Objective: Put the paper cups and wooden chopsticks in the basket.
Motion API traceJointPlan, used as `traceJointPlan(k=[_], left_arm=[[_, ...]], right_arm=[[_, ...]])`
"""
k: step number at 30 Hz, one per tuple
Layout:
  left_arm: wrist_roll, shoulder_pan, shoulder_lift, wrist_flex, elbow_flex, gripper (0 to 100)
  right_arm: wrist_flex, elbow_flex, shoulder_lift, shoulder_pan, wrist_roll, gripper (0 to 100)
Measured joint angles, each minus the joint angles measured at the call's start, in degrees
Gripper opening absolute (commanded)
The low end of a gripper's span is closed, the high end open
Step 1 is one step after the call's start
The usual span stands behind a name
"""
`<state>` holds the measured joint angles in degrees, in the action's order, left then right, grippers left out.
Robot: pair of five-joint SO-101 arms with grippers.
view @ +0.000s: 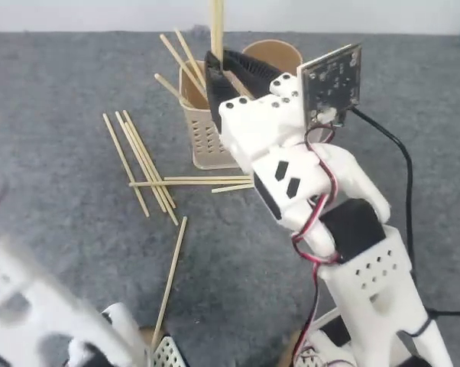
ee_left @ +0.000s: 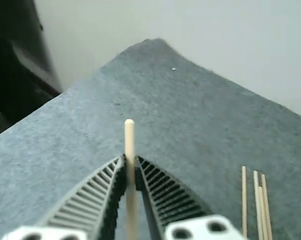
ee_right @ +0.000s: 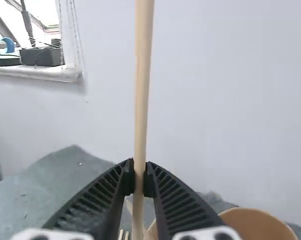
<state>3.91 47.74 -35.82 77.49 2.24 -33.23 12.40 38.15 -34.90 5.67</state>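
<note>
Clamping a chopstick (ee_right: 143, 75) upright over the basket (view: 207, 149), our right gripper (ee_right: 139, 172) risks glancing it off leaning sticks (view: 176, 55) and outside; our left gripper (ee_left: 129, 162), well apart from the basket, pinches a second chopstick (ee_left: 129, 132).

Likely a lab or workroom: grey felt-covered counter (view: 62, 76) meeting a plain white wall (ee_right: 230, 100) at its far edge, white window sill (ee_right: 35, 72) cluttered with small gear.

We have high cam looking down on the tabletop (view: 54, 92); wrist cams tight behind left gripper (ee_left: 130, 161) and right gripper (ee_right: 139, 170), facing the wall (ee_right: 230, 100), tabletop shared.
</note>
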Motion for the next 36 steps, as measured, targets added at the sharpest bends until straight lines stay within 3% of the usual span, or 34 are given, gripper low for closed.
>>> traceJointPlan(k=[6,14,23,33,36], left_arm=[[0.0,-6.1,-20.6,-12.7,29.5,1],[3.0,-10.5,-34.5,-21.6,50.8,1],[8.7,-10.6,-46.0,-32.4,66.3,1],[8.9,-6.9,-64.9,-34.5,77.5,1],[8.9,-6.8,-67.4,-34.8,78.9,1]], right_arm=[[11.9,9.1,0.0,3.3,0.0,0.6],[27.3,18.0,0.0,4.3,0.2,0.6],[34.0,18.1,-6.9,4.7,0.2,0.6],[36.9,13.6,-24.1,6.9,0.2,0.8],[33.8,13.5,-25.2,6.6,0.2,6.9]])
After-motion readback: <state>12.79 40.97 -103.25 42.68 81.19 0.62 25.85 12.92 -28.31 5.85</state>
